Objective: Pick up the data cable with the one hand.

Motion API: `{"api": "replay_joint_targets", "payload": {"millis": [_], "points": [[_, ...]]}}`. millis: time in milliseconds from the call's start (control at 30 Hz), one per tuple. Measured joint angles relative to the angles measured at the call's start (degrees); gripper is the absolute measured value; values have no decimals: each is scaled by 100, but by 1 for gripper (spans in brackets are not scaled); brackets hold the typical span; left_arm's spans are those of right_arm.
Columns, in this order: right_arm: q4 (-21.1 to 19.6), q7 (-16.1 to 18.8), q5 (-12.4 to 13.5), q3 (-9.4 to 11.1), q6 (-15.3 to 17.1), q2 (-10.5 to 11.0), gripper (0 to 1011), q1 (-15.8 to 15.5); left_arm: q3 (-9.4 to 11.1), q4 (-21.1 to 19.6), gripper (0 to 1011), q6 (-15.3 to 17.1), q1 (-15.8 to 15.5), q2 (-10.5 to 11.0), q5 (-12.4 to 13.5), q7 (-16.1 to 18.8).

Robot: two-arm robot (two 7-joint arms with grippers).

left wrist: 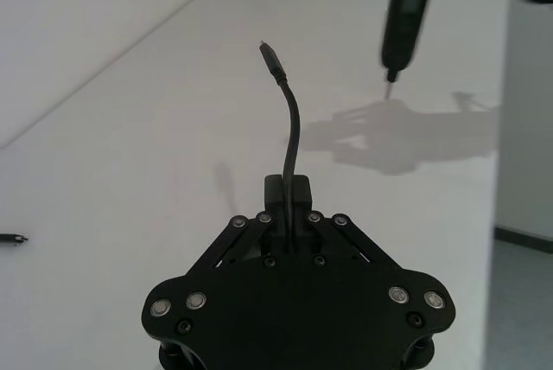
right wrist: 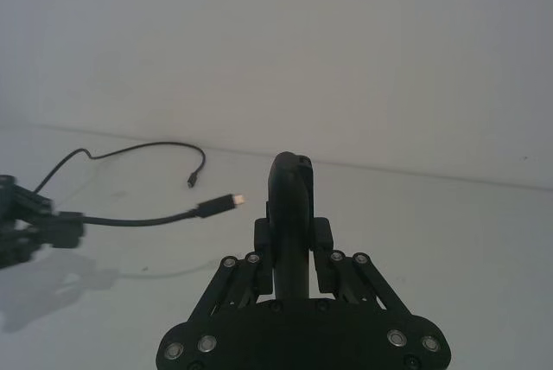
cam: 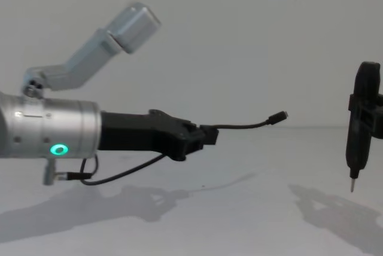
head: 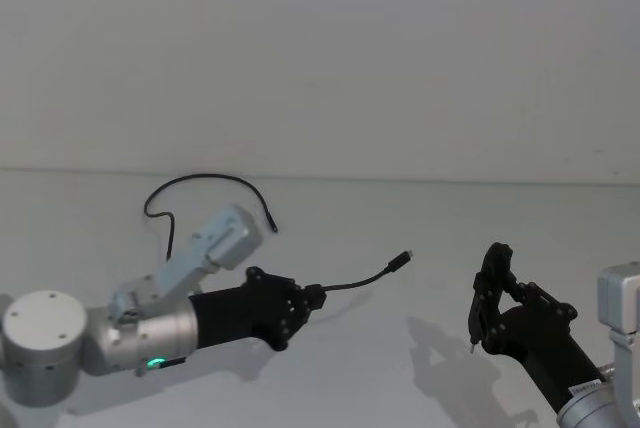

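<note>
- My left hand [head: 313,298] is pinching the data cable [head: 362,277] just behind one plug, and that short end juts ahead of the hand, airborne.
- The rest trails behind the hand, seemingly onto the worktop [head: 400,388]. I judge it grasped but not fully lifted.
- My right hand [head: 473,333], holding a black pointed tool, stays still opposite the plug.
- White worktop, plain wall [head: 300,48] beyond.

Qty: 1 data cable [head: 372,276], 1 black pointed tool, 2 grippers (left gripper [head: 313,298], right gripper [right wrist: 289,173]).
</note>
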Motion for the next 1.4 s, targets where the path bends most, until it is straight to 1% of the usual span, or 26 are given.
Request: {"api": "replay_joint_targets", "payload": {"millis": [100,133,267,300,400,533,733,1000,1233,1400], "points": [[0,0,0,0,0,0,269,0,-50,-146,42,38,62,131,-119,-136],[0,0,0,0,0,0,269,0,-82,-256,42,72,109,229,-183,-204],[0,0,0,0,0,0,269,0,-137,-468,42,174,205,420,-312,-338],[0,0,0,0,0,0,269,0,-153,-556,42,204,244,501,-347,-375],[0,0,0,0,0,0,269,0,-167,-683,42,263,304,633,-387,-431],[0,0,0,0,0,0,269,0,-157,-785,42,304,359,756,-393,-473],[0,0,0,0,0,0,269,0,-98,-889,42,320,418,896,-373,-518],[-19,11,-20,-3,14,5,269,18,-55,-963,42,329,457,994,-349,-548],[-98,120,-24,-27,98,13,269,121,-33,-998,42,333,478,1042,-334,-564],[-166,229,44,-53,222,-33,269,253,-24,-1014,42,336,486,1066,-327,-571]]}}
